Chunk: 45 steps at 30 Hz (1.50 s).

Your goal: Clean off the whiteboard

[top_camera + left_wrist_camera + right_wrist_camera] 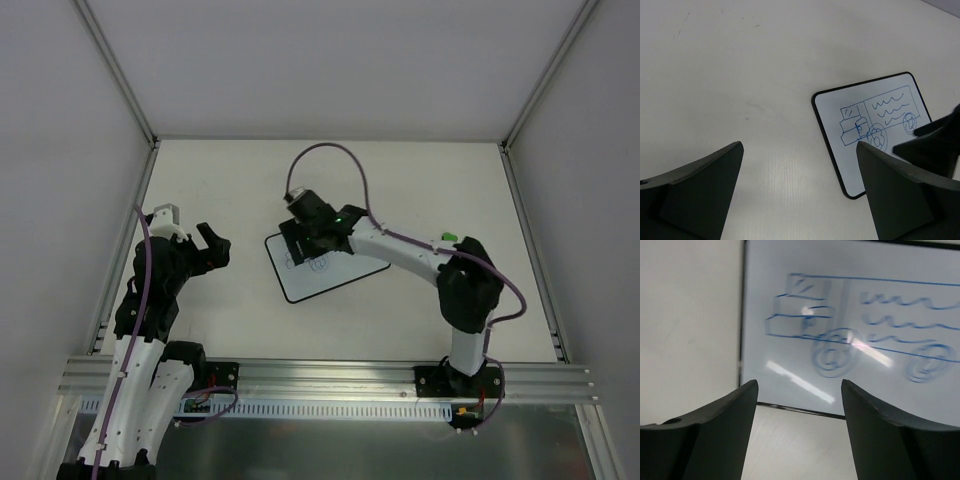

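We see the whiteboard (325, 275) lying flat mid-table (420, 190), black-rimmed and turned at an angle. It carries blue marker doodles: a boxed truck-like sketch with stacked blocks, two spiral wheels and three rows of wavy squiggles, none of which we can read as letters. The right gripper (800, 385) hangs over the board's far-left part, fingers spread with nothing between them. The left gripper (799, 146) is well apart, off the board's left side, jaws wide and holding nothing.
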Motion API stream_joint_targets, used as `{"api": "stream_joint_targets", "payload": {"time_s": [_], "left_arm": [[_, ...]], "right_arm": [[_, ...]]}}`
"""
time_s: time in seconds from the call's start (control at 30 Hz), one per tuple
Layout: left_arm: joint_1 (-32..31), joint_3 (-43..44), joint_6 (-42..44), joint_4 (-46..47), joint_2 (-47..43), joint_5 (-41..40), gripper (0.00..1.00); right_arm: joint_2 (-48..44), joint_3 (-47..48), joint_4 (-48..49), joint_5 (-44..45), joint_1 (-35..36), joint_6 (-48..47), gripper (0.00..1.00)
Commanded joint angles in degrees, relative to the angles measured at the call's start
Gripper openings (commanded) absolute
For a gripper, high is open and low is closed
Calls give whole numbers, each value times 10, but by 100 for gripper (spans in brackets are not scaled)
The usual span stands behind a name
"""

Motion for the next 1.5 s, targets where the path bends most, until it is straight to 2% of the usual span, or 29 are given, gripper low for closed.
{"api": "stream_joint_targets", "payload": {"time_s": [0.0, 0.17, 0.27, 0.33, 0.53, 0.67, 0.87, 1.47], "left_arm": [[-2, 4, -13, 20, 5, -6, 99], [-2, -1, -10, 19, -4, -20, 99], [-2, -4, -10, 19, -7, -20, 99], [-2, -4, -11, 19, -8, -20, 99], [-2, -6, -8, 19, -8, -20, 99], [-1, -7, -8, 19, -8, -19, 99], [-2, -7, -6, 19, -7, -19, 99], [-2, -8, -4, 19, -3, -17, 99]], "right_arm": [[-110, -55, -3, 128, -89, 6, 73], [-168, -173, -3, 168, -263, 26, 73], [-187, -205, -2, 172, -356, 44, 73], [-187, -220, -2, 179, -406, 53, 73], [-159, -227, -2, 161, -495, 70, 71], [-139, -220, 0, 151, -518, 65, 68], [-104, -204, 9, 88, -531, 57, 62], [-63, -188, 17, 80, -549, 43, 46]]}}
